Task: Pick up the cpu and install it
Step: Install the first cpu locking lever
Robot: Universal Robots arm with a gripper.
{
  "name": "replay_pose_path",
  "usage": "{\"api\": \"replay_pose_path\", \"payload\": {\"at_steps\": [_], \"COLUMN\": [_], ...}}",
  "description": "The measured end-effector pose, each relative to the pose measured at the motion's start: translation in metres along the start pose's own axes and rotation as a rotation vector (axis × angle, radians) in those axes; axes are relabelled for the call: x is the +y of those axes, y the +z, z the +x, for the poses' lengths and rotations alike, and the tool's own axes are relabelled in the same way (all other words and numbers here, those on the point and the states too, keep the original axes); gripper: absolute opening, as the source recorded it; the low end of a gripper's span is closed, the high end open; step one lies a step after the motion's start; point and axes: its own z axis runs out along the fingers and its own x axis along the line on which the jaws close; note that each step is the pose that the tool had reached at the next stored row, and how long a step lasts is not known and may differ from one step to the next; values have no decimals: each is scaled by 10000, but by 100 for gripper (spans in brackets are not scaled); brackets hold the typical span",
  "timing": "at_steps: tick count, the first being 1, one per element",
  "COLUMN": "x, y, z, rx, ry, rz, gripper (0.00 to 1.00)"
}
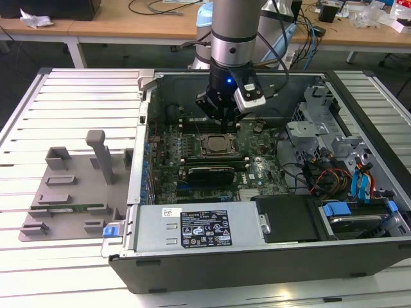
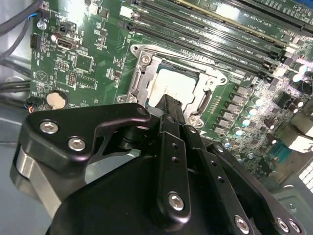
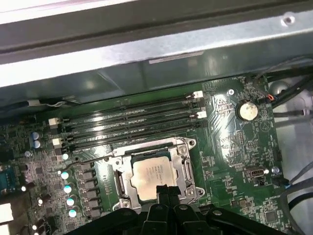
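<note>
Jaws [image 3: 165, 192] closed, empty, above cpu [image 3: 152, 173] seated within socket frame [image 3: 187, 169].

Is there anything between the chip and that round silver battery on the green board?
In the first wrist view, the metal socket frame and bare green board separate cpu from battery.

A slatted white metal table [image 1: 77, 96] carried an open computer case [image 1: 257, 256], which took up most of the surface. Directly beside the case, on the exterior view's left, a grey fixture plate [image 1: 70, 192] with upright blocks lay flat on the slats.
</note>
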Motion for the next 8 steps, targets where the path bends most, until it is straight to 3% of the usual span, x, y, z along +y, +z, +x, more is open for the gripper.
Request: {"api": "replay_pose_path", "payload": {"at_steps": [8], "x": [0], "y": [0], "z": [0], "rx": [-12], "ry": [-1078], "rz": [-33], "gripper": [11]}}
